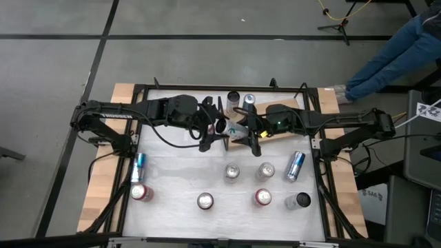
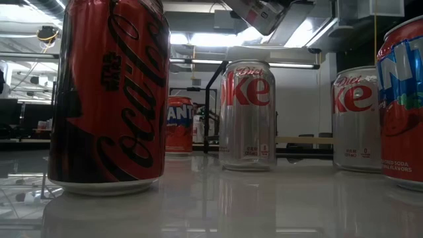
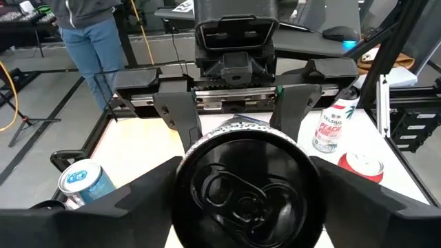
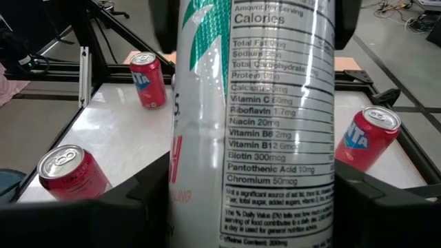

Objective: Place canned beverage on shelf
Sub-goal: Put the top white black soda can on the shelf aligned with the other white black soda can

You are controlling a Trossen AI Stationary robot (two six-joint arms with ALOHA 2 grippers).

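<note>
White tabletop (image 1: 179, 176) fills a black-framed rig standing on a grey floor, with wooden boards along its sides; a person in blue jeans (image 1: 393, 48) sits beyond the far right corner; the two arms meet over the far middle of the table, where a slim white Celsius can (image 1: 225, 127) lies on its side between them, raised off the surface; the right gripper (image 1: 242, 131) pinches it across the body, its fingers on either side of the nutrition panel in the right wrist view (image 4: 275, 103); the left gripper (image 1: 210, 131) faces the can's black top end (image 3: 244, 193), its jaws spread on both sides of it, and whether they touch the can I cannot tell; the shelf (image 1: 293, 105) is the light-brown board at the far edge, mostly hidden under the right arm, and two cans stand upright near it, one dark-topped (image 1: 233, 98) and one silver (image 1: 249, 100); nearer the front, well apart from the arms, stand two Diet Coke cans (image 1: 232, 171) (image 1: 266, 170), a red can (image 1: 263, 198), a silver-topped can (image 1: 205, 200), a dark-topped white can (image 1: 298, 200) and a red can (image 1: 142, 192) at the left; two blue cans lie on their sides, one at the left (image 1: 139, 165) and one at the right (image 1: 295, 165); from table height a red Coca-Cola can (image 2: 109, 92) looms closest
</note>
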